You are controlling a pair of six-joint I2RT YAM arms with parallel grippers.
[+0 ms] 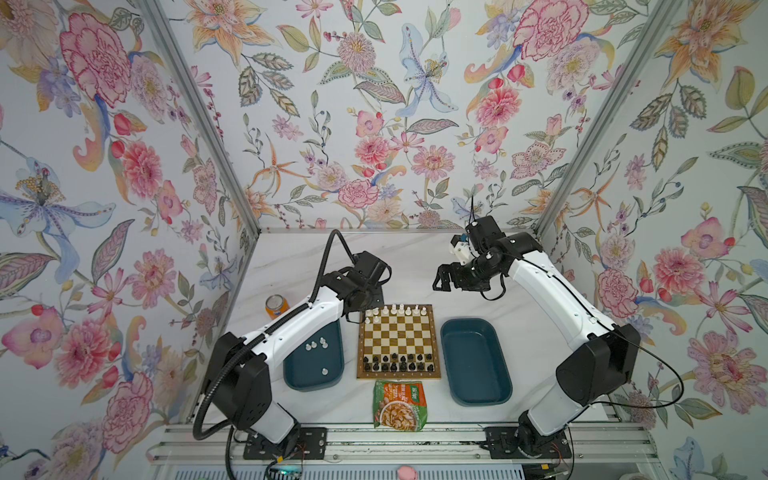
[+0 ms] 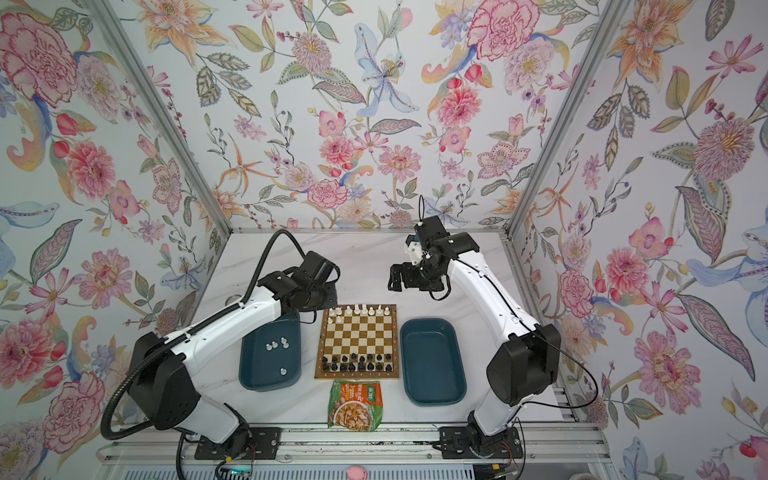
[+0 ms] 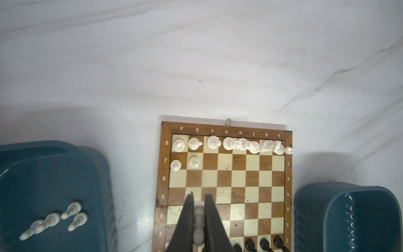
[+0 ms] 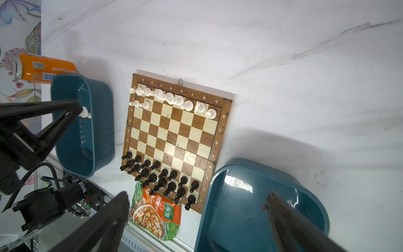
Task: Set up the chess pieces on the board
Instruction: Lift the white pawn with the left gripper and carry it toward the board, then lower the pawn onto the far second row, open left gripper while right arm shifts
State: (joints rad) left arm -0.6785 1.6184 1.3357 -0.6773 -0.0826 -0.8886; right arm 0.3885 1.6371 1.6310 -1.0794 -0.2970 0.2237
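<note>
White pawn pinched in closed left fingers, aloft just beside board, far-left corner. Next: lower upright onto c7 (a7, b7 already filled), centre, release gently. Right fingers spread wide, empty, beyond board.

light: bright, even | shadows: soft | blur: left tool close-up | glare: right tray

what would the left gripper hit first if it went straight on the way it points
Probably bare squares of the board just ahead, short of the white pawn on b7; depth unclear.
</note>
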